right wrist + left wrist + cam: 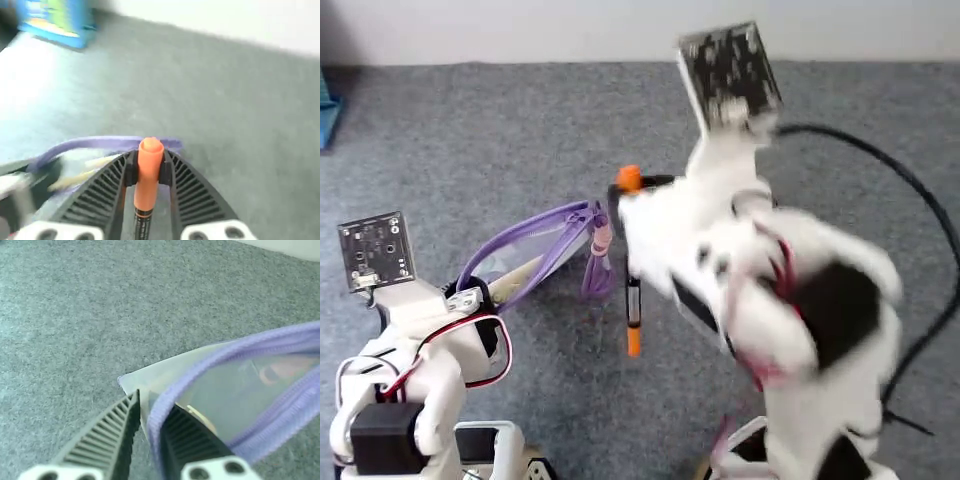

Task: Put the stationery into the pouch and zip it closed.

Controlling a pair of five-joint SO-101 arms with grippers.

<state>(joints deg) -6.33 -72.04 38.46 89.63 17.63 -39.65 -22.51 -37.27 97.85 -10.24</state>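
Note:
A clear pouch with a purple zip rim (535, 250) is held open above the grey mat, with a pale stick (515, 275) inside it. My left gripper (480, 295) is shut on the pouch's near corner. In the left wrist view its jaws (150, 407) pinch the purple rim of the pouch (235, 390). My right gripper (625, 205) is shut on a black pen with orange ends (633, 300), which hangs upright just right of the pouch's mouth. In the right wrist view the pen's orange cap (150, 152) sits between the jaws (149, 159), above the pouch rim (95, 145).
A blue object (325, 110) lies at the mat's far left edge, also seen as a blue box (50, 20) in the right wrist view. A black cable (900, 180) curves along the right side. Grey mat stretches behind the pouch.

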